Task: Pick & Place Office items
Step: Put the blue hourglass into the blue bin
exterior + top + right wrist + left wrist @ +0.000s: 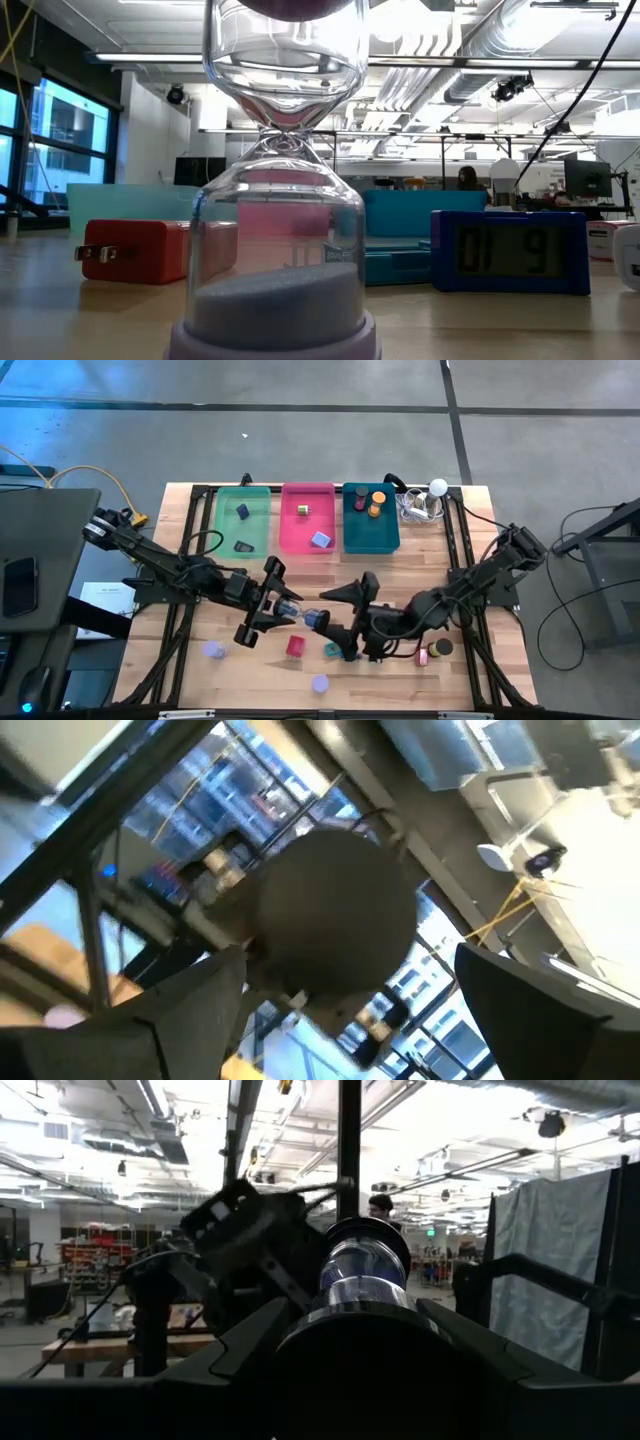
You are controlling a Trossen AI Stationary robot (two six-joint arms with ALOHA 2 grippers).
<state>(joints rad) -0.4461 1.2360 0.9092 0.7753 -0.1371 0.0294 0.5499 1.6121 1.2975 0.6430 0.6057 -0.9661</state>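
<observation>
At the middle of the table (190, 560), the left end effector (283, 607) is closed partway around a clear hourglass (300, 612) with dark caps, holding it on its side above the wood. Facing it, the right end effector (352, 628) has its fingers spread wide at the hourglass's other end, gripping nothing. Loose office items lie nearby: a red block (295, 646), a teal block (331, 650), lavender-capped hourglasses (213, 650), while others sit in the green tray (222, 520), pink tray (307, 530) and teal tray (370, 532).
</observation>
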